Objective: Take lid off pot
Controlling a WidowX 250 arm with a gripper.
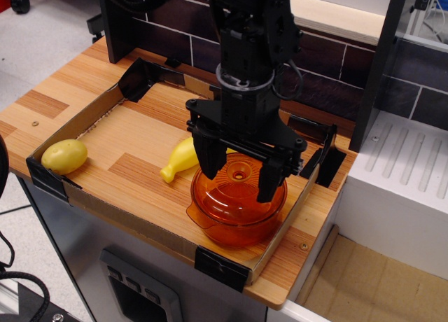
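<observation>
The translucent orange pot (234, 220) stands at the front right of the wooden tray, one small handle pointing front left. The domed orange lid (238, 183) sits on top of it, its ring knob (240, 173) showing between the fingers. My black gripper (238, 186) hangs straight above the lid. It is open, with one finger to the left of the knob and one to the right, both tips down at the lid's surface. The fingers stand well apart from the knob.
A yellow banana (180, 158) lies just left of the pot, partly behind the left finger. A yellow potato (64, 156) sits in the tray's front left corner. Low cardboard walls (231, 264) with black corner clips ring the tray. A dark brick wall stands behind.
</observation>
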